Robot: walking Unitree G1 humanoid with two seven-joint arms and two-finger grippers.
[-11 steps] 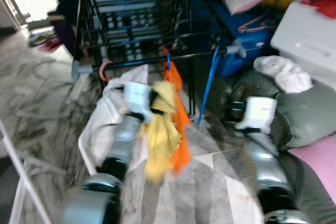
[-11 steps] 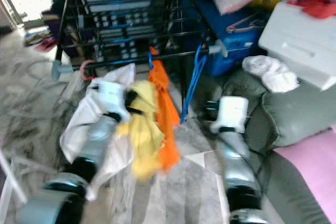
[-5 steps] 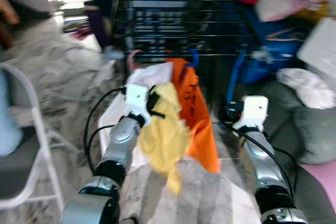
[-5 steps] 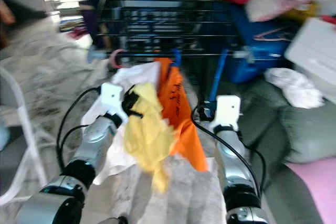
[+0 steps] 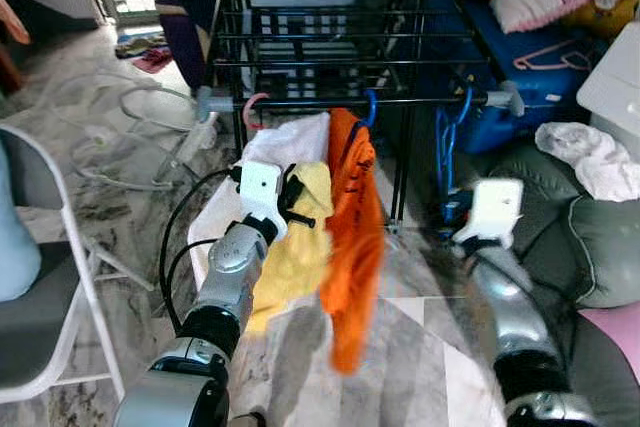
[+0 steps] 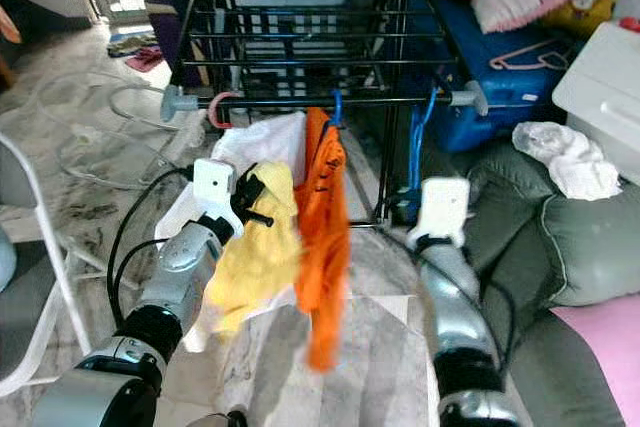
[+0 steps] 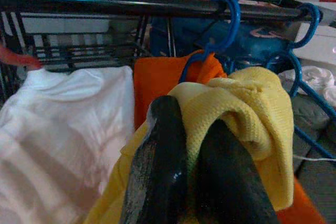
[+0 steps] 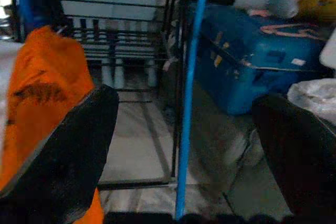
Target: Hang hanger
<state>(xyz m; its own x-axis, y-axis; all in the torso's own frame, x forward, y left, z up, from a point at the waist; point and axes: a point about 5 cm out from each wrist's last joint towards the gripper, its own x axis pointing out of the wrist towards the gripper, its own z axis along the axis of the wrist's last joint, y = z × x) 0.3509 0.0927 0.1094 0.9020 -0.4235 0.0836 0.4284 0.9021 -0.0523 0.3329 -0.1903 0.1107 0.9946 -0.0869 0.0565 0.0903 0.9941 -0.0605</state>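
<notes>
The left claw (image 7: 191, 182) is clenched on a yellow garment (image 5: 300, 247), with both black fingers (image 7: 157, 166) pinching the knit cloth. It is raised in front of the black drying rack (image 5: 330, 27), just below the rack's front rail (image 7: 131, 4). No hanger can be made out inside the yellow garment; whether one is there cannot be told.

An orange garment (image 5: 355, 237) hangs from the front rail on a blue hanger (image 7: 223, 19), whose hook is over the rail. It hangs just beside the yellow garment, on the robot's right of it, and touches it. A white garment (image 5: 285, 142) hangs on the rail on the robot's left of the orange one, behind the left claw, with a pink hook (image 5: 252, 107) above it.

The right claw (image 8: 184, 145) is released, with its fingers spread wide apart and an empty blue hanger between them. It is near the rack's right front corner, and the hanger (image 5: 450, 147) hangs from the rail there.

Beyond the rack, a blue box (image 5: 540, 67) sits on the floor. A grey cushion (image 5: 600, 247) lies on the robot's right, and a white cloth (image 5: 590, 152) lies above it. Part of a white chair (image 5: 50, 277) stands on the robot's left.
</notes>
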